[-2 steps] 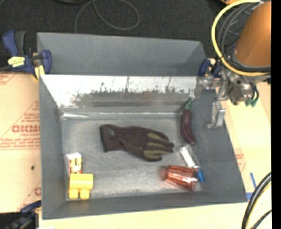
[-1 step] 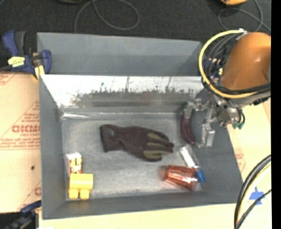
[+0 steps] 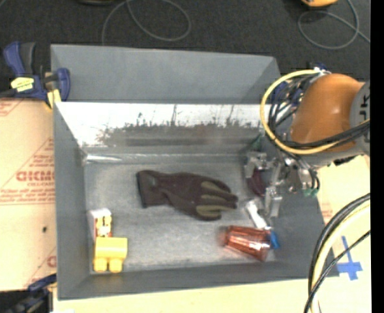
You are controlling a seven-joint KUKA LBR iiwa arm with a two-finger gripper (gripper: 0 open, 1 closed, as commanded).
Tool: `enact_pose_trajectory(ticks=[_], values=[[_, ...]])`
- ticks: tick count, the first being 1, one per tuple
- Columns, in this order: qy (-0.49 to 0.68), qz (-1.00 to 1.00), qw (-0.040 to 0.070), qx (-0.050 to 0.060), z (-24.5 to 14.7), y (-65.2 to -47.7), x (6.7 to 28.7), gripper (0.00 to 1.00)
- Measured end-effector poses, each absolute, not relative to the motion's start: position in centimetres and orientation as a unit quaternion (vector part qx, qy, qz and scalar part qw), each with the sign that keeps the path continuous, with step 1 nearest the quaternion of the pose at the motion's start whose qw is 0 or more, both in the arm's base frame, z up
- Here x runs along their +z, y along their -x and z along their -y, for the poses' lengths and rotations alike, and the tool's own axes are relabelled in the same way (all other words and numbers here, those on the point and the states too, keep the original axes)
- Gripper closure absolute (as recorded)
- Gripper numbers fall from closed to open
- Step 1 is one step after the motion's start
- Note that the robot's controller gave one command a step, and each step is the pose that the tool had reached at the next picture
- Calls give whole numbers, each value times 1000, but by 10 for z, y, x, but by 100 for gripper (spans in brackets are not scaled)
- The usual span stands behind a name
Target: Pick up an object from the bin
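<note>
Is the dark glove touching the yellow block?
Apart. The camera view shows bare bin floor between the glove and the yellow block.

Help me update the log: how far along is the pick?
Done: the gripper is down inside the bin, at its right side. In hand: it hangs near the red packet. Left: grasp and lift; the packet, dark glove and yellow block all lie on the floor.
</note>
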State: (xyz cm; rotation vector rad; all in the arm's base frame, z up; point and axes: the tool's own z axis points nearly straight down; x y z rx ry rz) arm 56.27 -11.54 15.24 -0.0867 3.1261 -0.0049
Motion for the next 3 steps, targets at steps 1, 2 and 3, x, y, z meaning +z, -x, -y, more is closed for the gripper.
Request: enact_pose_trajectory(ticks=[1,2,3], values=[[24,-1000,1,-2,77,-556,136,0],[28,-1000,11,-1,63,-515,104,0],[-69,-998,4,-2,57,-510,89,0]])
